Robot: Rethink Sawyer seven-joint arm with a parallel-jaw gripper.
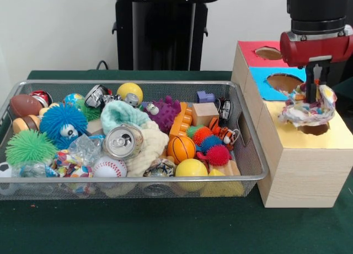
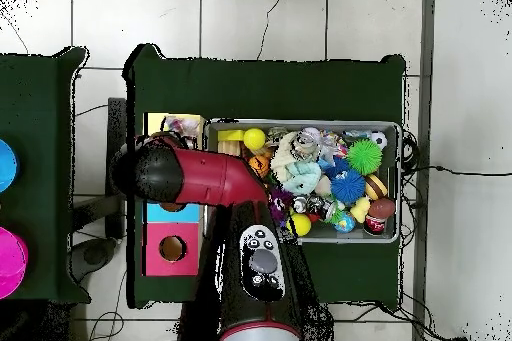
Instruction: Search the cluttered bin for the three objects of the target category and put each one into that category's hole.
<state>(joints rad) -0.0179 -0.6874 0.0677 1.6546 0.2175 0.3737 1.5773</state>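
Observation:
My gripper (image 1: 314, 97) hangs over the yellow end of the wooden box (image 1: 300, 166), shut on a crumpled colourful wrapper (image 1: 306, 109). The wrapper dangles just above the yellow section's hole (image 1: 315, 129) and hides most of it. Behind it lie the blue hole (image 1: 284, 82) and the red hole (image 1: 268, 53). The wire bin (image 1: 132, 84) left of the box holds more crinkly items: clear crumpled plastic (image 1: 85, 149) and a dented soda can (image 1: 122, 141). In the overhead view the red arm (image 2: 190, 175) covers the gripper, and the wrapper (image 2: 182, 125) shows over the yellow section.
The bin is packed with balls and toys: a baseball (image 1: 109, 167), a basketball (image 1: 181, 147), a yellow ball (image 1: 191, 168), blue (image 1: 62, 122) and green (image 1: 28, 146) spiky balls, a purple spiky toy (image 1: 165, 112), blocks and cloth. Green cloth covers the table (image 1: 165, 226).

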